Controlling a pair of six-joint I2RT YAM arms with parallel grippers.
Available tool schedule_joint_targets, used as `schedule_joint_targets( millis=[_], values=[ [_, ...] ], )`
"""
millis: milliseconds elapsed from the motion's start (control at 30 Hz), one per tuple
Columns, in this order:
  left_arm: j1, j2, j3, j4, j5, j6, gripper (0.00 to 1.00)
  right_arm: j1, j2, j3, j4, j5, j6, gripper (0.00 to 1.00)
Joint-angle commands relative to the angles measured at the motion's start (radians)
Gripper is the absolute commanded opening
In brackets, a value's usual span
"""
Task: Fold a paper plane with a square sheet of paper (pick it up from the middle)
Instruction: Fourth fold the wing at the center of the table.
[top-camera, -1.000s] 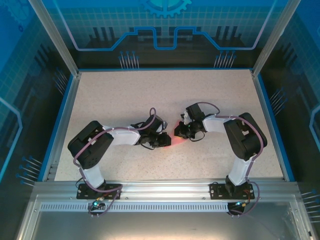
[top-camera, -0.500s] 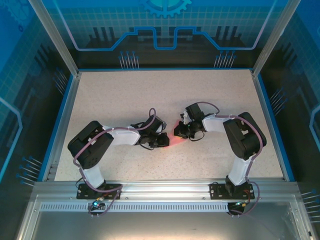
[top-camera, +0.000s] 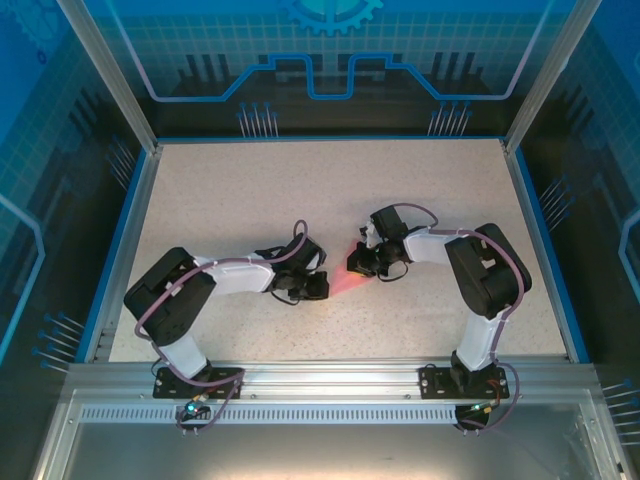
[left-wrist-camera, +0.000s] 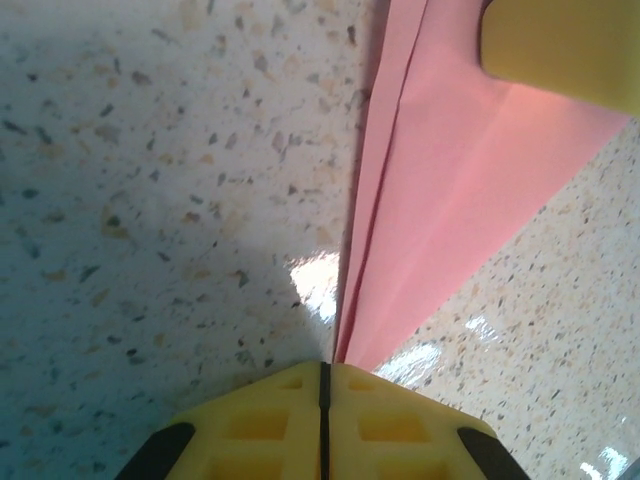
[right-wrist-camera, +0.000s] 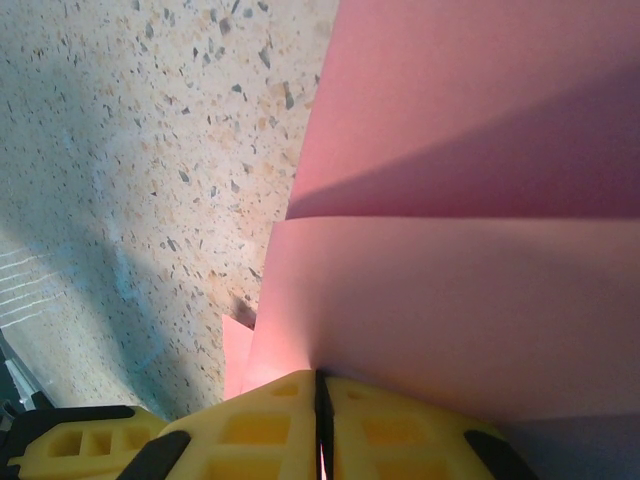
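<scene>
Pink-red paper plane (left-wrist-camera: 450, 200), a narrow pointed dart of thin matte paper with sharp lengthwise creases, sits at the middle of the glossy speckled stone-pattern table (left-wrist-camera: 150, 200), between the two arms. The left gripper (left-wrist-camera: 321, 385) has its yellow moulded fingers pressed together and appears to pinch the pointed tip. The right gripper (right-wrist-camera: 318, 385), likewise closed, clamps the broader, layered end. Folding looks largely complete; judged remaining: firming creases, spreading wings, release.
</scene>
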Motion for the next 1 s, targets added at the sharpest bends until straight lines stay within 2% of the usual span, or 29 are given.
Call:
schedule_joint_targets(
  millis=[0,200,333,433,700,967],
  values=[
    [0.000,-0.038,-0.027,-0.170,-0.022,0.039,0.11,0.012,0.105,-0.046,-0.106,0.180,0.012,0.11],
    [-0.001,-0.145,-0.017,0.010,-0.004,0.005,0.14,0.012,0.098,-0.046,-0.102,0.176,0.012,0.11],
    [-0.001,-0.110,-0.011,0.188,0.022,-0.046,0.14,0.012,0.094,-0.046,-0.098,0.167,0.015,0.11],
    [-0.001,-0.046,0.008,0.247,0.034,-0.062,0.13,0.012,0.082,-0.051,-0.088,0.163,0.017,0.11],
    [-0.001,0.065,0.030,0.283,0.055,-0.077,0.10,0.012,0.068,-0.046,-0.077,0.135,0.015,0.11],
    [0.000,0.116,0.029,0.189,0.021,-0.066,0.08,0.003,0.064,-0.045,-0.064,0.120,-0.002,0.11]
  ],
)
